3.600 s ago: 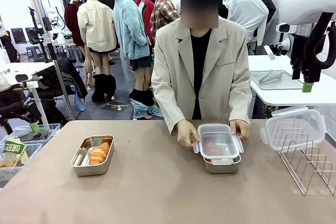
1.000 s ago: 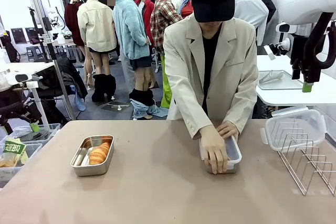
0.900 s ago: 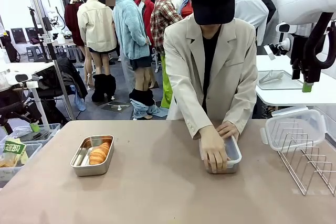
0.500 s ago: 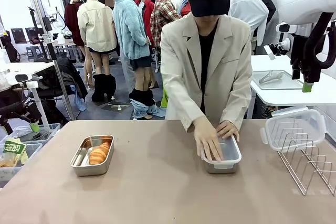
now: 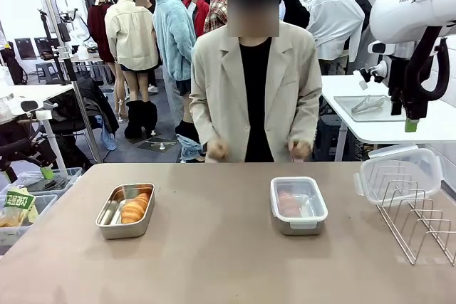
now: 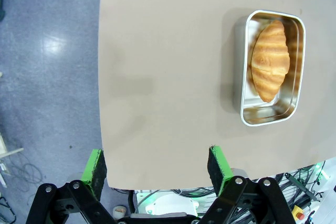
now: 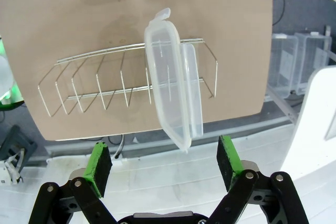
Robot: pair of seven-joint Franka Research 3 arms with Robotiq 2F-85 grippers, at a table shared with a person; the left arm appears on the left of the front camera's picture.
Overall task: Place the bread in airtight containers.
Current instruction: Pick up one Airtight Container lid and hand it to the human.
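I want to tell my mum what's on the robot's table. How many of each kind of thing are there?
Steel tins: 2, an open tin and a lidded tin
Bread rolls: 2, one in the open tin, one under the clipped lid
Clear lids: 2, one on the lidded tin, a spare lid on the rack
Wire rack: 1
Total: 7

No legible text, label or number on the table.
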